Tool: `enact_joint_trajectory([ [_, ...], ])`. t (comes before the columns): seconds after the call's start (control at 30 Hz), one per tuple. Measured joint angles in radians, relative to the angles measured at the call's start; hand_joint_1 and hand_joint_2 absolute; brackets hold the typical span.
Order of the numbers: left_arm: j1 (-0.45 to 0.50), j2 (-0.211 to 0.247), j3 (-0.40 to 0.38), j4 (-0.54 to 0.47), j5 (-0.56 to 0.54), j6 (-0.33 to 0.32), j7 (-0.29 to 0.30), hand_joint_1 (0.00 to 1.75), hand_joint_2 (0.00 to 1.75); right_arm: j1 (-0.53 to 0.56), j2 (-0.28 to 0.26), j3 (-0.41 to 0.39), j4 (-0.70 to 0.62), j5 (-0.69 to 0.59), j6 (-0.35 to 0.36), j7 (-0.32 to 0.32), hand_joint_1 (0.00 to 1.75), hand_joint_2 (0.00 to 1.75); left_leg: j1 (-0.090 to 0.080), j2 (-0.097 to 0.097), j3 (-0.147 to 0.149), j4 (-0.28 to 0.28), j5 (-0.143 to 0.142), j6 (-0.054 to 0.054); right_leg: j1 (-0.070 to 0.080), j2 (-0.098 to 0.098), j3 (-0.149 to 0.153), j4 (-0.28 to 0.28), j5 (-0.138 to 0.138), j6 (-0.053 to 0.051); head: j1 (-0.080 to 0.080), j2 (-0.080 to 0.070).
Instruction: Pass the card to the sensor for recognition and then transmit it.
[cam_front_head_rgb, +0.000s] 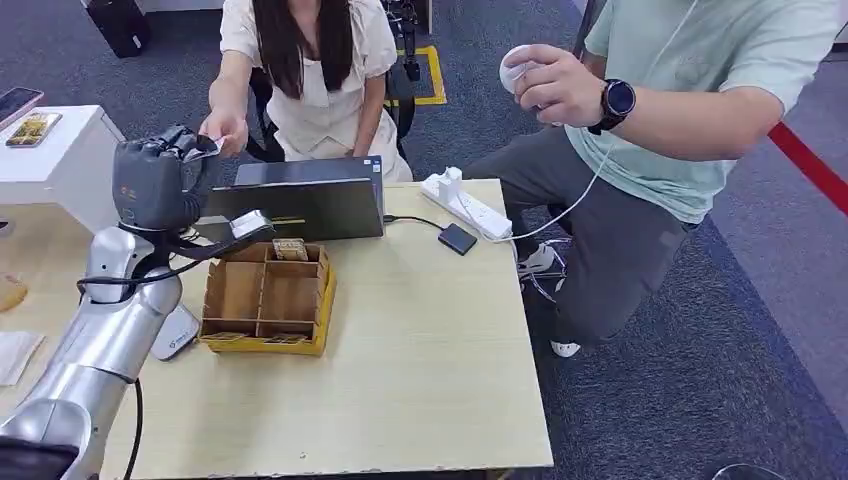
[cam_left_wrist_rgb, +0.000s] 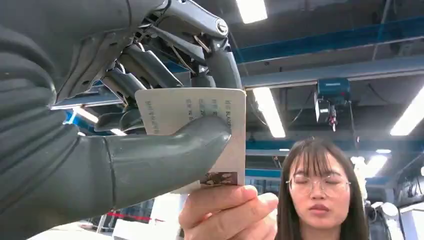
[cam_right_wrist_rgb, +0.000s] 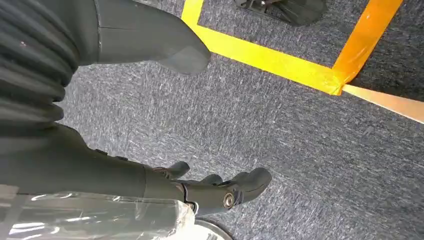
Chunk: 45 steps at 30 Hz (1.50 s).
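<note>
My left hand (cam_front_head_rgb: 160, 180) is raised over the table's far left corner. It pinches a pale card (cam_front_head_rgb: 207, 149) between thumb and fingers. In the left wrist view the card (cam_left_wrist_rgb: 200, 107) lies under my thumb (cam_left_wrist_rgb: 165, 155), and a person's fingers (cam_left_wrist_rgb: 220, 205) grip its free edge. That person sits behind the table, one hand (cam_front_head_rgb: 226, 128) on the card. A small black sensor box (cam_front_head_rgb: 457, 238) lies on the wooden table (cam_front_head_rgb: 430, 360), wired to the back. My right hand (cam_right_wrist_rgb: 100, 170) hangs over grey carpet, fingers apart, holding nothing.
A cardboard divider tray (cam_front_head_rgb: 268, 297) with cards sits below my left hand, with a black laptop (cam_front_head_rgb: 300, 200) behind it. A white power strip (cam_front_head_rgb: 465, 205) lies at the far edge. A second person (cam_front_head_rgb: 650, 120) sits at the right. A white side table (cam_front_head_rgb: 60, 160) stands left.
</note>
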Motion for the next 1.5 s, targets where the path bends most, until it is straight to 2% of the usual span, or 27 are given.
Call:
enact_joint_trajectory([
  [0.23,-0.031,-0.019,-0.024,0.074,-0.031,0.018,0.021,0.00,1.75,0.000,0.000,-0.001,0.000,0.002,0.000,0.000,0.00,1.75,0.000,0.000,0.000,0.000,0.000,0.000,0.000,0.000,0.000,0.000,0.000,0.000,0.000,0.000],
  [0.53,-0.046,-0.019,-0.028,0.124,-0.054,0.023,0.043,0.00,1.75,0.002,0.000,-0.003,0.000,0.005,0.000,0.000,0.00,1.75,0.000,0.000,0.000,0.000,0.000,0.000,0.000,0.001,0.000,0.000,0.000,0.000,0.000,0.000],
  [0.87,-0.043,-0.012,-0.027,0.136,0.052,0.011,0.032,0.00,1.75,0.008,0.000,-0.013,0.000,0.005,0.000,0.002,0.00,1.75,0.000,0.000,-0.001,0.000,0.000,0.000,0.000,0.000,0.000,0.000,0.000,0.000,0.000,0.000],
  [0.93,-0.046,0.002,-0.027,0.135,0.073,-0.030,0.019,0.00,1.75,0.009,0.000,-0.017,0.000,0.005,0.000,0.000,0.00,1.75,0.000,0.000,-0.001,0.000,0.000,0.000,0.000,0.000,0.000,0.000,0.000,0.000,0.000,0.000],
  [1.07,-0.068,0.060,-0.027,0.135,0.136,-0.201,-0.016,0.00,1.75,0.017,0.000,-0.029,0.000,0.003,0.000,-0.002,0.00,1.75,0.000,0.001,-0.001,0.000,0.000,0.000,0.000,0.001,-0.001,0.000,0.000,0.000,0.000,0.000],
  [1.2,-0.107,0.136,-0.027,0.124,0.195,-0.363,-0.034,0.00,1.75,0.022,0.000,-0.040,0.000,0.000,0.000,-0.006,0.00,1.75,0.001,0.002,-0.001,0.000,0.000,0.000,0.001,0.003,-0.001,0.001,0.000,0.000,0.000,0.000],
  [1.37,-0.134,0.199,-0.028,0.101,0.212,-0.414,-0.034,0.00,1.75,0.024,-0.001,-0.053,0.000,0.000,0.000,-0.007,0.00,1.75,0.001,0.003,-0.001,0.000,0.000,0.000,0.001,0.003,-0.001,0.001,0.000,0.000,0.000,0.000],
  [1.5,-0.158,0.274,-0.068,0.073,0.221,-0.530,-0.044,0.00,1.75,0.026,-0.002,-0.063,0.000,0.000,0.002,-0.013,0.00,1.75,0.001,0.005,-0.001,0.000,0.000,0.000,0.001,0.005,-0.002,0.001,0.000,-0.001,0.000,0.000],
])
